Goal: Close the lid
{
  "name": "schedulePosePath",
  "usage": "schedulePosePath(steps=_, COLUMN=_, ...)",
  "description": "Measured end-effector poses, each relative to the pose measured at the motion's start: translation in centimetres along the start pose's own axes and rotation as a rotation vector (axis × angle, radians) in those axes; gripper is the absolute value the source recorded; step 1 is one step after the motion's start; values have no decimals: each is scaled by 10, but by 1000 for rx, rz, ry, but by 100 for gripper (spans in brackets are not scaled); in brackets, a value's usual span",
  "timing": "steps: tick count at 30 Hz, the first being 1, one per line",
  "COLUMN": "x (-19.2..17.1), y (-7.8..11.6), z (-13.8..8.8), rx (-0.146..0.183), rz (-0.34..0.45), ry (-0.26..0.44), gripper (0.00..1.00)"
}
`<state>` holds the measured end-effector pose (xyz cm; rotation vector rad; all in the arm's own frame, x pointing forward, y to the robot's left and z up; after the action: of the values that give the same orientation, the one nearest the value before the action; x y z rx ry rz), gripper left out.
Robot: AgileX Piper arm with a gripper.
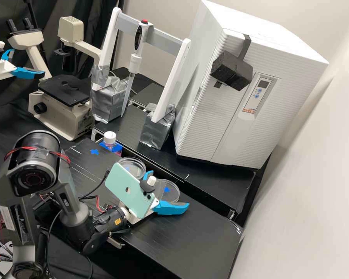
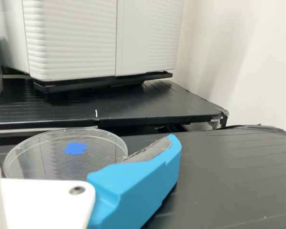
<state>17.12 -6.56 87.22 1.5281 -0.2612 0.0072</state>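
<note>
Beside the white gripper point(image 1: 170, 188) on the black bench point(image 1: 197, 236), one clear petri dish part point(image 2: 62, 157) is lying flat, a blue mark point(image 2: 76, 148) showing through it; it is probably the lid to be closed, though whether it is the lid or the base cannot be told for certain. Taking that marked part as the landmark, the two blue fingers point(image 1: 170, 208) are standing wide apart around its near side, gripping nothing, presumably so that its rim can fit between them; whether either is touching it cannot be told. Just beside it, a second round petri dish point(image 1: 132, 167) is resting, likely kept close so that the lid needs only a short carry. Past that dish from the marked part, one white-capped bottle point(image 1: 110, 138) is standing upright. Nearer the arm than the marked part, one mint-green phone point(image 1: 127, 188) is riding on the gripper's mount, perhaps as a camera. Beyond the marked part, one pipette controller point(image 1: 139, 42) is hanging upright between two white posts, likely keeping its pipette off the bench.
</note>
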Motion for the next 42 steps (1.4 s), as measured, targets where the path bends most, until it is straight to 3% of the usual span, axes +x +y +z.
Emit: schedulePosePath(steps=42, x=0, y=-1, z=2, rx=10, rz=-6, ry=-5, gripper=0)
